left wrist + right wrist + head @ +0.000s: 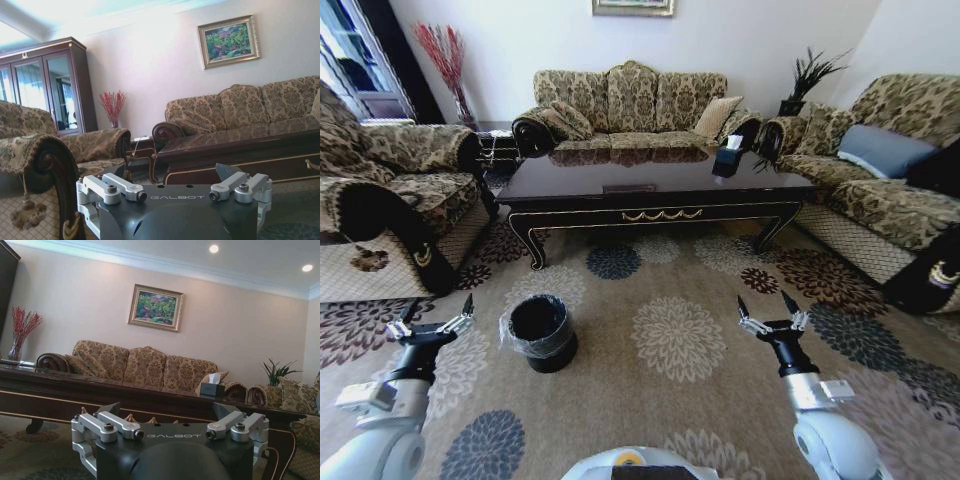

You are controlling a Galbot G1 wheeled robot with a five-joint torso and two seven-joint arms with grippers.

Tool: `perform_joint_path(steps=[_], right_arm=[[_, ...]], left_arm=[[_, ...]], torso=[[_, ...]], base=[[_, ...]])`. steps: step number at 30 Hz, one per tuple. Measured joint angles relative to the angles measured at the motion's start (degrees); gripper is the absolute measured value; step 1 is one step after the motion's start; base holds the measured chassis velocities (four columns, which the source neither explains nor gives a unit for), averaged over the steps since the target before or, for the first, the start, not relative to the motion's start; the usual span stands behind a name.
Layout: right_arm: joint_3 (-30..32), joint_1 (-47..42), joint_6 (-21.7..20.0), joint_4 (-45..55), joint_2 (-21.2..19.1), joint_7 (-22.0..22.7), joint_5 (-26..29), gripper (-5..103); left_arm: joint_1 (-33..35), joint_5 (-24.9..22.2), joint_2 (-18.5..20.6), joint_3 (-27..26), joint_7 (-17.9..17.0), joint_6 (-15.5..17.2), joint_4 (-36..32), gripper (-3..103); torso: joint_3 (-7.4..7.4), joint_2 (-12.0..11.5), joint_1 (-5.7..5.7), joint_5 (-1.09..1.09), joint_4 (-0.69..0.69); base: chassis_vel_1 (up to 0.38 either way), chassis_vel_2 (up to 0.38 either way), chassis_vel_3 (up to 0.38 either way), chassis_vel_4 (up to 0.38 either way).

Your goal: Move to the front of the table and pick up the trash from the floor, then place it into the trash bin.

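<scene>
Two pincers up front, both empty: my left pincer (pixel 438 314) hangs over the floor (pixel 650 410) with its fingers spread wide, and my right pincer (pixel 768 305) does the same on the other side. I read this as the approach step, about done; the coffee table (pixel 650 185) stands square ahead across the patterned carpet. Trash bin (pixel 541 331) sits on the floor just beside the left pincer, liner round its rim, mouth open. No trash I can make out on the carpet from the head view; the busy medallions could hide small litter. My guess: next move calls for spotting a piece first, then bending the torso to reach down
</scene>
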Motion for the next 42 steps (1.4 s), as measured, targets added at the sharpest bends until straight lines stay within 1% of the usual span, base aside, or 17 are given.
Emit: perform_joint_path(steps=[1, 4, 5, 8, 13, 16, 17, 19, 20, 22, 24, 26, 29, 31, 34, 38, 42], right_arm=[[0.0, 0.0, 0.0, 0.0, 0.0, 0.0, 0.0, 100], [0.1, -0.8, 0.2, 0.3, 1.0, -0.3, 0.0, 100], [0.2, -1.0, 0.3, 0.5, 1.0, -0.6, -0.2, 100], [0.3, -1.2, 0.5, 0.7, 1.1, -0.9, -0.5, 100], [0.3, -1.1, 0.8, 0.7, 1.3, -1.2, -1.2, 100], [-0.3, -1.0, 1.1, 0.5, 1.6, -1.6, -1.3, 100], [-0.3, -1.0, 1.1, 0.5, 1.6, -1.6, -1.3, 100], [-0.6, -1.0, 1.6, 0.4, 1.7, -2.2, -1.3, 100], [-0.9, -1.0, 1.8, 0.2, 1.8, -2.6, -1.3, 100], [-1.1, -0.7, 2.2, 0.0, 1.8, -2.9, -1.1, 100], [-1.2, -0.7, 2.3, -0.1, 1.8, -2.9, -1.0, 100], [-1.3, -0.4, 2.5, -0.4, 1.8, -3.0, -1.0, 100], [-1.4, -0.3, 2.7, -0.6, 1.8, -3.0, -0.8, 100], [-1.4, -0.2, 2.9, -0.8, 1.7, -3.2, -0.7, 100], [-1.3, 0.0, 3.1, -0.9, 1.5, -3.4, -0.5, 100], [-1.1, 0.4, 3.3, -1.3, 1.2, -3.6, -0.1, 100], [-0.8, 1.0, 3.4, -1.9, 0.5, -3.7, 0.4, 100]], left_arm=[[0.0, 0.0, 0.0, 0.0, 0.0, 0.0, 0.0, 100], [0.8, 3.2, -0.7, -0.3, 1.1, -3.7, 0.6, 100], [1.0, 3.6, -0.9, -0.4, 1.3, -4.4, 0.8, 100], [1.3, 3.4, -1.0, -0.4, 1.3, -4.6, 0.8, 100], [2.1, 1.2, -0.4, -0.6, 1.3, -4.2, 0.1, 100], [2.5, -1.9, -0.2, 0.5, 1.2, -2.2, -1.3, 100], [2.5, -1.9, -0.2, 0.5, 1.2, -2.2, -1.3, 100], [2.6, -4.2, -0.1, 1.5, 1.0, -1.0, -2.2, 100], [2.7, -6.2, 0.0, 2.3, 1.0, -0.4, -2.7, 100], [3.1, -8.2, 0.2, 3.1, 1.0, 0.0, -3.0, 100], [3.3, -8.6, 0.1, 3.5, 1.1, 0.0, -3.1, 100], [4.0, -8.8, -0.3, 4.2, 1.4, 0.1, -3.3, 100], [4.7, -7.8, -0.6, 4.4, 1.7, 0.0, -3.3, 100], [5.5, -6.9, -0.7, 4.4, 1.9, -0.1, -3.7, 100], [6.3, -6.6, -0.7, 4.3, 1.9, -0.2, -4.4, 100], [7.0, -5.6, -0.9, 4.4, 1.9, -0.2, -4.9, 100], [7.5, -4.7, -1.1, 4.5, 1.9, -0.4, -5.1, 100]], torso=[[0.00, 0.0, 0.00, 0.00, 0.00], [0.00, 0.0, 0.00, 0.00, 0.00], [0.00, 0.0, 0.00, -0.01, 0.01], [0.00, 0.0, 0.00, 0.00, 0.00], [0.01, 0.0, 0.01, 0.00, 0.00], [0.00, 0.0, 0.00, 0.01, 0.00], [0.00, 0.0, 0.00, 0.01, 0.00], [0.00, 0.0, 0.00, 0.01, 0.00], [0.00, 0.0, 0.00, 0.02, 0.00], [-0.01, 0.0, 0.00, 0.00, 0.00], [0.00, 0.0, 0.01, -0.01, -0.01], [0.00, 0.0, 0.00, 0.03, 0.00], [0.00, 0.0, 0.01, -0.02, 0.00], [-0.02, 0.0, 0.00, 0.04, 0.00], [0.00, 0.0, 0.00, -0.01, 0.00], [-0.01, 0.0, 0.00, 0.02, 0.00], [0.00, 0.0, 0.00, -0.01, 0.01]], base=[[0.000, 0.000, 0.000, 0.000], [0.000, 0.000, 0.000, 0.000], [0.049, -0.038, -0.043, 0.052], [0.053, -0.062, -0.043, 0.064], [0.095, -0.165, -0.123, 0.158], [0.157, -0.263, -0.191, 0.270], [0.175, -0.281, -0.221, 0.287], [0.222, -0.316, -0.226, 0.328], [0.229, -0.335, -0.232, 0.341], [0.245, -0.349, -0.273, 0.340], [0.246, -0.353, -0.288, 0.340], [0.263, -0.361, -0.261, 0.359], [0.278, -0.387, -0.282, 0.380], [0.310, -0.398, -0.300, 0.409], [0.322, -0.407, -0.318, 0.403], [0.314, -0.398, -0.332, 0.389], [0.314, -0.401, -0.315, 0.394]])
